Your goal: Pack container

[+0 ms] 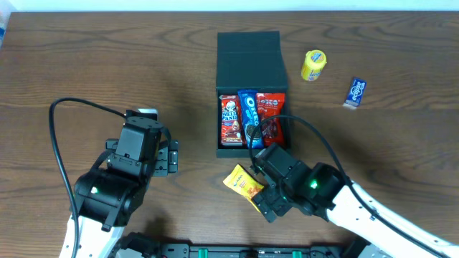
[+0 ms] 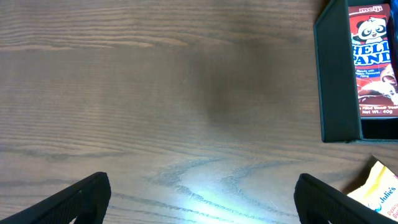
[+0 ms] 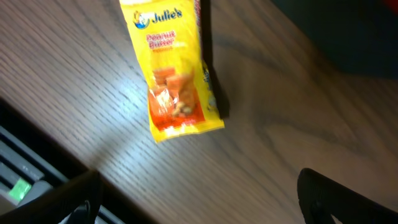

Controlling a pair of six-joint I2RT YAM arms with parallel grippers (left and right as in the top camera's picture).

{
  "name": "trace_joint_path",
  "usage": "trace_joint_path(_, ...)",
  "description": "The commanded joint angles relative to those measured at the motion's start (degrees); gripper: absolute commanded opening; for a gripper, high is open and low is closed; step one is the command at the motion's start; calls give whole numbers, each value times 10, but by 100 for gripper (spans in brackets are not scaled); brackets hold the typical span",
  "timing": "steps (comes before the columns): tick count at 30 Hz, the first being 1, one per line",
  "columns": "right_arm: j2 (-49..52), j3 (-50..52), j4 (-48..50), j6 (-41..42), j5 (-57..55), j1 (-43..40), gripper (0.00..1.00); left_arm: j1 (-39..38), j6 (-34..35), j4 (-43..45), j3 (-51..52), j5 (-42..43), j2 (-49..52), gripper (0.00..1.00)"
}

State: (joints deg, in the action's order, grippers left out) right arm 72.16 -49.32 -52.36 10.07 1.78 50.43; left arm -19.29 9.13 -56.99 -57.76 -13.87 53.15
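Overhead: my left arm is folded up at the near-left of the table (image 1: pixel 86 57). The left gripper (image 1: pixel 169 158) points roughly away from me, fingers spread, holding nothing. My right arm comes in from the near-right corner, slanting toward the middle. The right gripper (image 1: pixel 262 188) is at the right end of the Julie's packet (image 1: pixel 242 183), which lies near the container's near wall.

The container (image 1: pixel 218 122) is mid-table, on the far side of both grippers. Its long axis runs near-to-far, with the lid flap (image 1: pixel 249 57) folded open at the far end and the open tray at the near end. Inside, side by side and aligned with the box: Hello Panda packet (image 1: pixel 230 118), Oreo packet (image 1: pixel 249 116), red packet (image 1: pixel 271 116). Off to its right, apart: yellow tub (image 1: pixel 313 64), blue packet (image 1: pixel 356 92).

Left wrist: left gripper (image 2: pixel 202 180) is released, fingers wide apart, bare wood between them. The container (image 2: pixel 336 74) corner is at top right, with the Hello Panda packet (image 2: pixel 373 56) against its left wall. A Julie's packet (image 2: pixel 379 194) corner shows at bottom right.

Right wrist: right gripper (image 3: pixel 196 186) is released, nothing between the fingers. The Julie's packet (image 3: pixel 174 68) lies flat ahead, clear of both fingers, its long axis up the frame and slightly tilted. Dark blur at top right, can't tell what.
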Motion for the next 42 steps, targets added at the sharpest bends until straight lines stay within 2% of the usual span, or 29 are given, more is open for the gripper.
trace_joint_path(1,14,11,27,6,15,17,99,2,-3,-1,2,0,1,95)
trace_joint_path(7,22,10,69,7,12,11,99,2,-3,-1,2,0,1,95)
trace_joint_path(10,10,9,98,41,12,-20,99,2,-3,-1,2,0,1,95)
trace_joint_path(16,-50,2,116,54,-2,-109,99,2,-3,-1,2,0,1,95)
trace_joint_path(23,-91,3,131,57,-64,-265,99,2,-3,-1,2,0,1,95)
trace_joint_path(30,-31,3,237,44,-73,-353,99,2,-3,-1,2,0,1,95)
trace_joint_path(34,32,3,308,37,-80,-355,99,2,-3,-1,2,0,1,95)
trace_joint_path(42,190,3,490,-30,-85,-355,99,2,-3,-1,2,0,1,95)
